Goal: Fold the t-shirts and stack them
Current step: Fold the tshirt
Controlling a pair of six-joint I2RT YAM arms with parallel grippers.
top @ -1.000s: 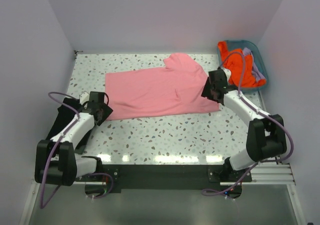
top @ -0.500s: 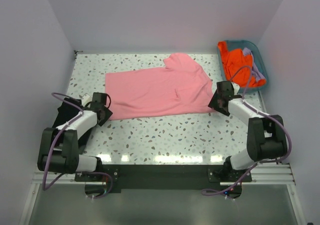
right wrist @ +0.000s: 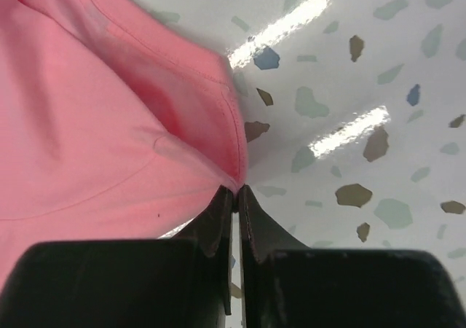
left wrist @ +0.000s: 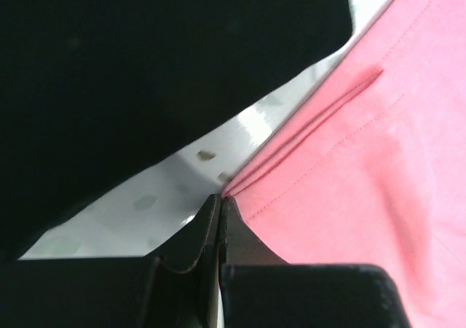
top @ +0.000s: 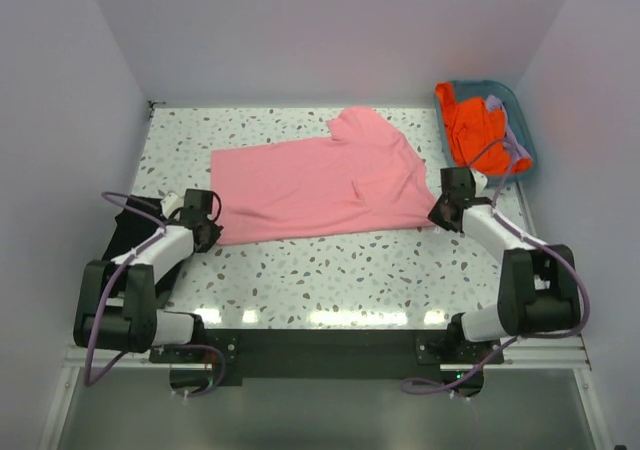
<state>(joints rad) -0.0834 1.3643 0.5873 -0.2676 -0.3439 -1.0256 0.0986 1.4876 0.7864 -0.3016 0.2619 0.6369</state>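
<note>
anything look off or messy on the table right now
The pink tee lies slanted to the edges of the table, with a pucker in its right half. The black tee sits right at the left edge.

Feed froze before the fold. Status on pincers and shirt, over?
Left pincer shut on pink t-shirt, near corner. Right pincer shut on opposite near corner. Shirt lying spread out. Black t-shirt close beside left pincer.

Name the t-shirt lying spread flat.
The salmon-pink fabric t-shirt; the bright orange tee and pale lavender tee sit bunched in the teal plastic basket.
</note>
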